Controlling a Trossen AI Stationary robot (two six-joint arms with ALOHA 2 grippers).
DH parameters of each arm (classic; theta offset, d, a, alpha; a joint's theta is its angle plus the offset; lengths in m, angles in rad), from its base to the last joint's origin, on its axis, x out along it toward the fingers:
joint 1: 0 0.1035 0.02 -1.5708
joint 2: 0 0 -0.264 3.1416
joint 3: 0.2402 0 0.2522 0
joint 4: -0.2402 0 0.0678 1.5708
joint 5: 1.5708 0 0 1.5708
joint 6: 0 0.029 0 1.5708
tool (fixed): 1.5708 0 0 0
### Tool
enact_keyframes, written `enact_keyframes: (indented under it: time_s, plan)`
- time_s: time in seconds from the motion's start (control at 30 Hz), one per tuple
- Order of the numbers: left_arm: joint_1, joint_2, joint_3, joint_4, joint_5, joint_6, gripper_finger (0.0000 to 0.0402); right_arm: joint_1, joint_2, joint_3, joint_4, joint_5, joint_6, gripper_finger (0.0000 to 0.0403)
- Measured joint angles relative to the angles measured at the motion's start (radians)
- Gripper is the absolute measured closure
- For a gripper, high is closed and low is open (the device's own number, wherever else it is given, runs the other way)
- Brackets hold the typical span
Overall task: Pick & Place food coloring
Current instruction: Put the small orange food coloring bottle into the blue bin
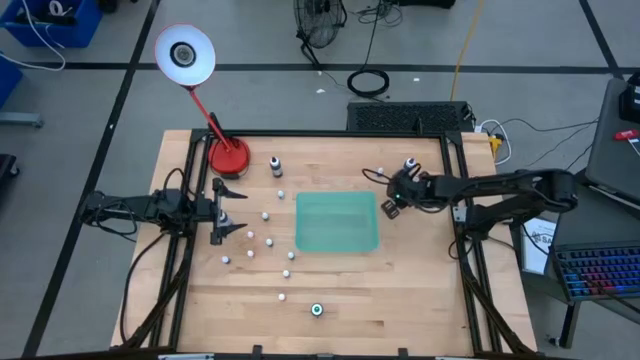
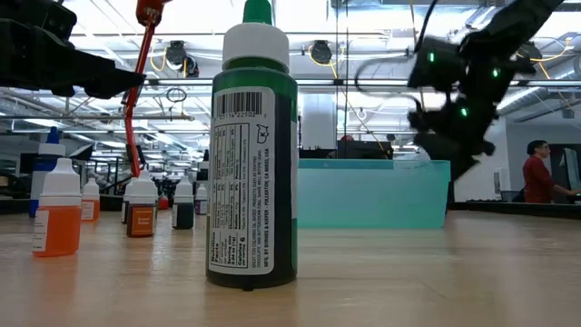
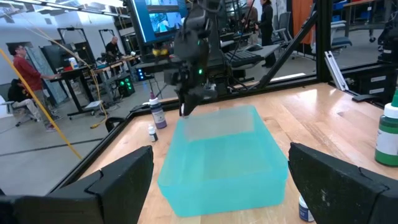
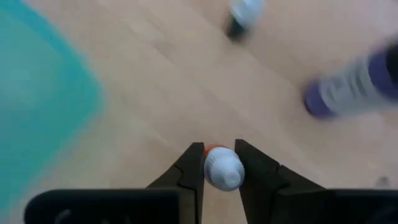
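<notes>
The food coloring bottles stand on their bases on the wooden table: small white-capped ones (image 1: 266, 241) left of the teal container (image 1: 337, 222), a dark one (image 1: 275, 165) by the lamp, a purple one (image 1: 410, 165), and a green one (image 2: 250, 154) near the front edge. My right gripper (image 1: 390, 208) hovers just off the container's right edge, shut on a small orange bottle (image 4: 221, 167). My left gripper (image 1: 225, 212) waits open at the table's left; its wrist view faces the container (image 3: 224, 155) and my right gripper (image 3: 189, 102). My right gripper pinches the small orange bottle by its white cap (image 4: 224, 169) between its two fingers (image 4: 189, 165), coming from above and pointing down. The bottle hangs below the fingers, lifted clear of the table; only a sliver of its orange body shows behind the cap.
A red lamp base (image 1: 229, 156) with a white shade (image 1: 185, 53) stands at the far left of the table. The purple bottle (image 4: 354, 87) and a small bottle (image 4: 242, 15) stand on bare wood just beyond my right gripper. A person (image 2: 537, 173) is in the room behind.
</notes>
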State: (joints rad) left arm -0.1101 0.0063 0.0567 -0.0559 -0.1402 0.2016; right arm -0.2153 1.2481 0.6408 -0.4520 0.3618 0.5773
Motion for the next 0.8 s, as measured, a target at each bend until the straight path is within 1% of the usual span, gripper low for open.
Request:
enact_keyframes:
  time_s: [0.1, 0.2, 0.27, 0.37, 0.47, 0.53, 0.63, 0.7, 0.8]
  plan:
    - [0.000, 0.000, 0.000, 0.000, 0.000, 0.000, 0.0036, 0.054, -0.045, 0.054, -0.002, 0.007, -0.022, 0.0344]
    - [0.000, 0.000, 0.000, 0.000, 0.000, 0.000, 0.0036, 0.116, -0.066, 0.127, -0.001, 0.094, -0.046, 0.0344]
    - [0.000, 0.000, 0.000, 0.000, 0.000, 0.000, 0.0037, 0.149, -0.061, 0.190, -0.009, 0.124, -0.083, 0.0344]
    - [0.000, 0.000, 0.000, 0.000, 0.000, 0.000, 0.0037, 0.190, -0.009, 0.314, 0.003, 0.134, -0.150, 0.0344]
    - [0.000, 0.000, 0.000, 0.002, 0.000, 0.000, 0.0037, 0.230, 0.087, 0.454, -0.019, 0.130, -0.218, 0.0344]
    - [0.000, 0.000, 0.000, 0.003, 0.000, 0.000, 0.0036, 0.248, 0.168, 0.550, -0.053, 0.103, -0.258, 0.0344]
    - [0.000, 0.000, 0.000, 0.004, 0.000, 0.000, 0.0036, 0.264, 0.301, 0.670, -0.098, 0.025, -0.297, 0.0344]
    - [0.000, 0.000, 0.000, 0.004, 0.000, 0.000, 0.0037, 0.272, 0.384, 0.713, -0.106, -0.045, -0.315, 0.0344]
    - [0.000, 0.000, 0.000, 0.004, 0.000, 0.000, 0.0037, 0.278, 0.490, 0.733, -0.103, -0.149, -0.323, 0.0344]
